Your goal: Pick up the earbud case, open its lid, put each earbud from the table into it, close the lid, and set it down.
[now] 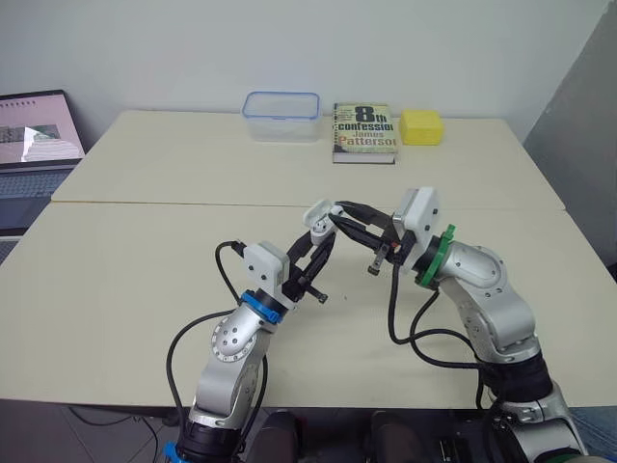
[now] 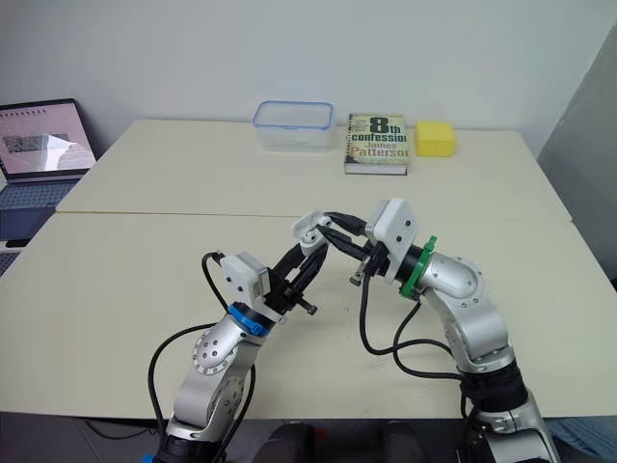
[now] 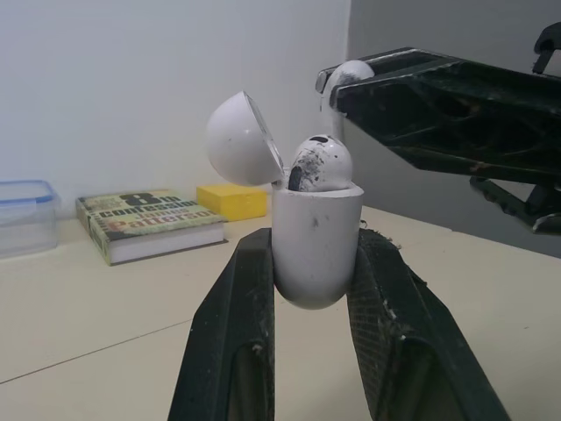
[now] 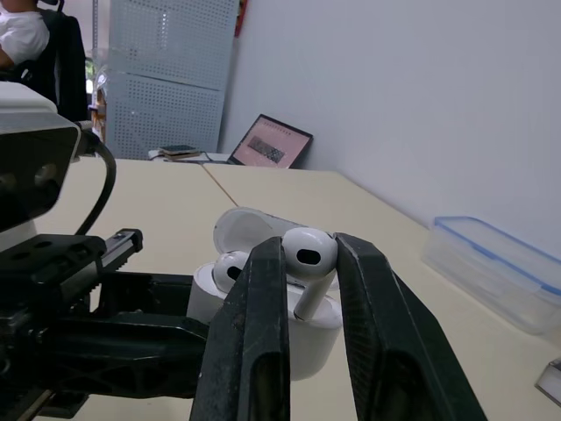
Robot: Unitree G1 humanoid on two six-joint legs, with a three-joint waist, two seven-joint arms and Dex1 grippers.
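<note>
My left gripper is shut on the white earbud case, holding it upright above the table's middle. Its lid is hinged open, and one white earbud sits in a slot. My right gripper comes in from the right, shut on the second earbud. That earbud hangs just over the case's open top, stem pointing down, beside the seated earbud. Whether the stem touches the case I cannot tell.
Along the table's far edge stand a clear plastic box with a blue rim, a paperback book and a yellow sponge. An open laptop sits off the far left. A seam runs across the table.
</note>
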